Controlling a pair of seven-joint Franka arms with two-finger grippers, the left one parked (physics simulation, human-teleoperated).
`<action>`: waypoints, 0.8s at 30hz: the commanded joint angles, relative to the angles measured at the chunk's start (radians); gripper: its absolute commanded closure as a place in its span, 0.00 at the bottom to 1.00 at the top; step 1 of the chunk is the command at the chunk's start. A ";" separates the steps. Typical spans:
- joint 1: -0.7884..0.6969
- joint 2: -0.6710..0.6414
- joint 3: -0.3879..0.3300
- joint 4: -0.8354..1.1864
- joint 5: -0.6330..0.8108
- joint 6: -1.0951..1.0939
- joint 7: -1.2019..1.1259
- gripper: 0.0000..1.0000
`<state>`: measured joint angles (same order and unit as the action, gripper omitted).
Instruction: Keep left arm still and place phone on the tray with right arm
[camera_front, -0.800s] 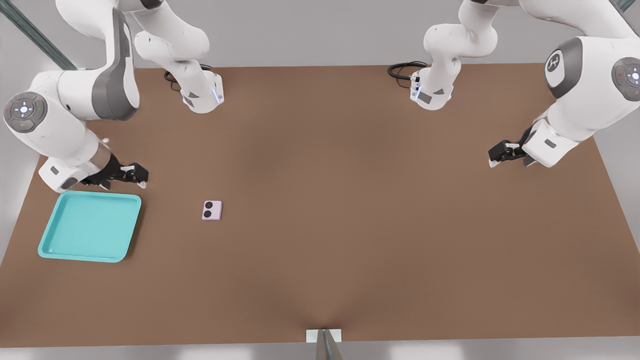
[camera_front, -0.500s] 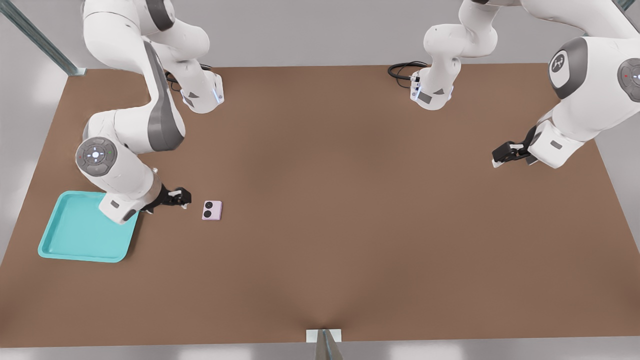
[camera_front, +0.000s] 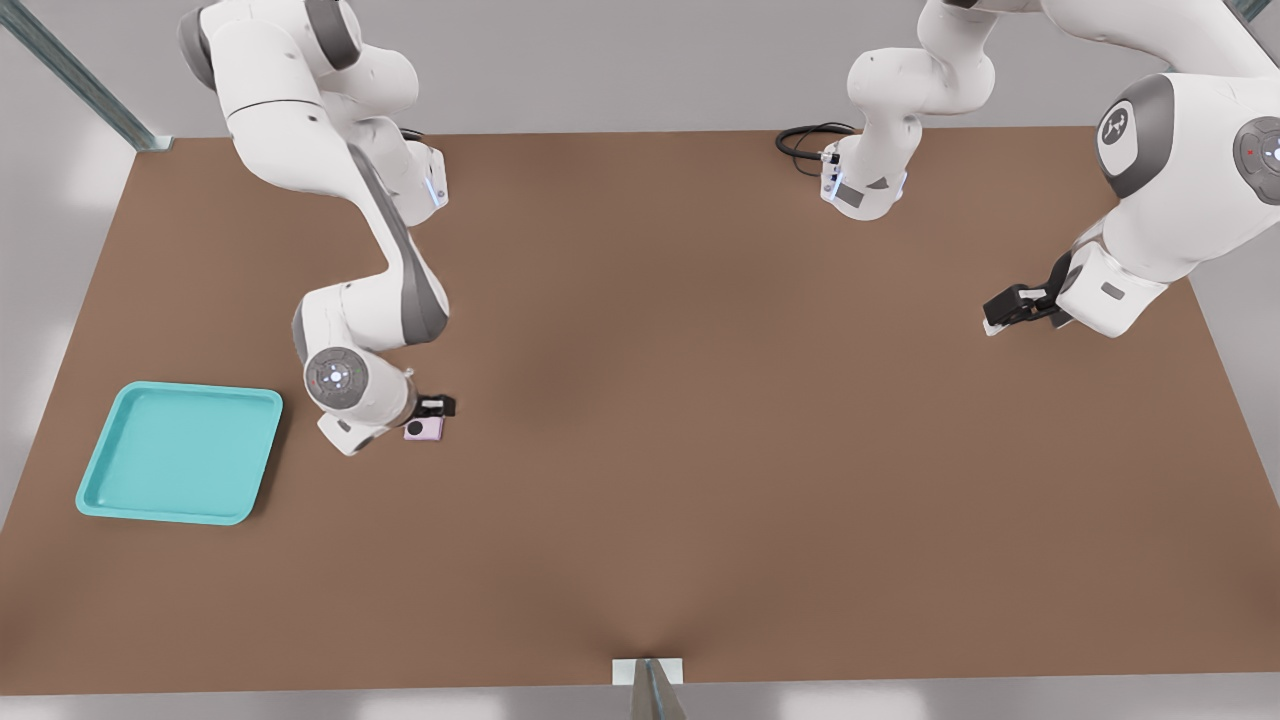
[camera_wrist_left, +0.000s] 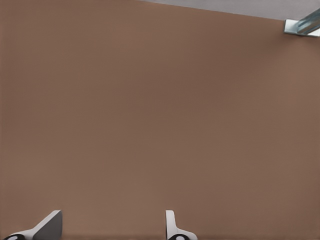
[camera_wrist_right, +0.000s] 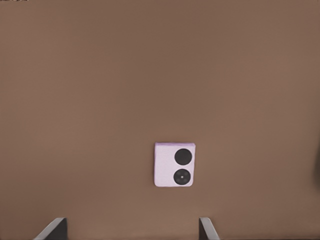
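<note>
The pale pink phone lies flat on the brown table, a short way to the front view's right of the turquoise tray, which holds nothing. My gripper hangs just above the phone and covers its far edge in the front view. In the right wrist view the phone shows both black lenses. The gripper is open there, its two fingertips spread wide with nothing between them, and the phone lies ahead of the gap, nearer one finger.
The parked arm's gripper hovers over the table at the front view's right. Both arm bases stand at the back edge, with a black cable coil. A small metal bracket sits at the front edge.
My arm swung from behind the tray toward the front view's right and now holds the gripper over the phone. Phone and tray have not moved.
</note>
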<state>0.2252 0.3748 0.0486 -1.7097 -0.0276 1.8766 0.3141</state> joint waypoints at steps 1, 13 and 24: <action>-0.003 0.007 0.000 -0.008 0.018 0.039 0.292 0.02; -0.021 0.030 0.007 -0.126 0.005 0.205 0.267 0.00; -0.043 -0.020 0.030 -0.248 0.006 0.417 -0.162 0.00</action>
<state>0.1820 0.3547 0.0779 -1.9575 -0.0234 2.2317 0.4244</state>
